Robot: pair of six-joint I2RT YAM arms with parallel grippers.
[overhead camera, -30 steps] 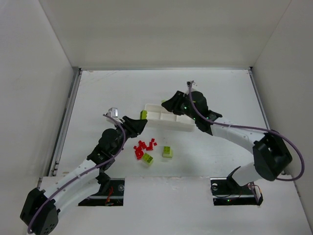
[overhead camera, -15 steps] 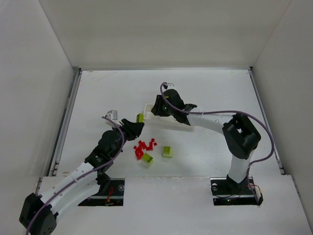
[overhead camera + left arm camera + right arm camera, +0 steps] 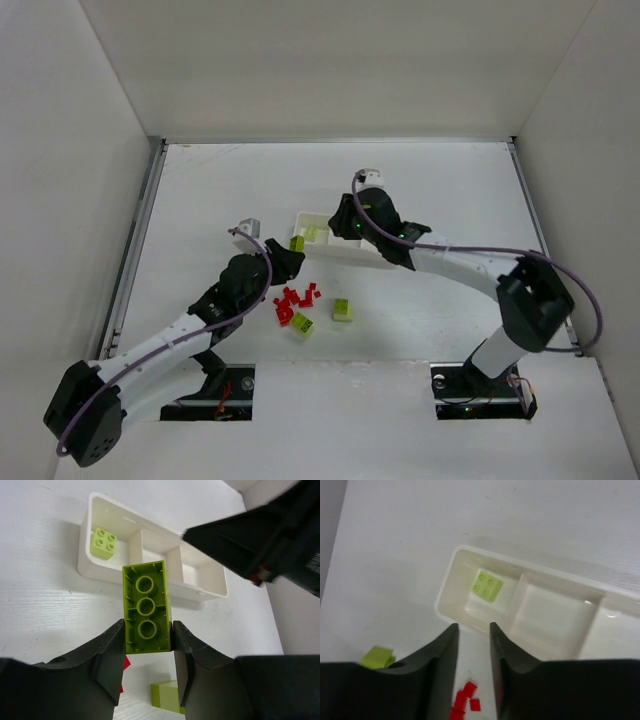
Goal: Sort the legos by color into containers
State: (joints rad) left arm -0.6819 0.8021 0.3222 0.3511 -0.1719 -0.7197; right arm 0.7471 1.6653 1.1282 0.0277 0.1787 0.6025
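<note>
Left wrist view is showing the left arm's fingers (image 3: 107,655) clamping a long lime-green brick (image 3: 146,607) by its two long sides, with its hollow underside facing the camera. The brick is hanging above the table (image 3: 40,600), just on the near side of the white tray (image 3: 100,571) and not yet over any compartment.

A square green brick (image 3: 103,542) is lying in the tray's left end compartment, so the step in hand looks to be carrying this held piece over to join it. The next move is calling for a short carry toward the far side, until the brick is sitting above that compartment, and then a parting of the fingers. Being long, the brick may catch a wall if it drops askew.

The right arm's fingers (image 3: 440,660) are hovering over the same end of the tray, narrowly parted with nothing between them. The two arms are therefore risking a bump there.

On the table, nearer than the tray, the red bricks (image 3: 296,297), a loose green brick (image 3: 302,323) and another green brick (image 3: 342,310) are waiting to be sorted.
</note>
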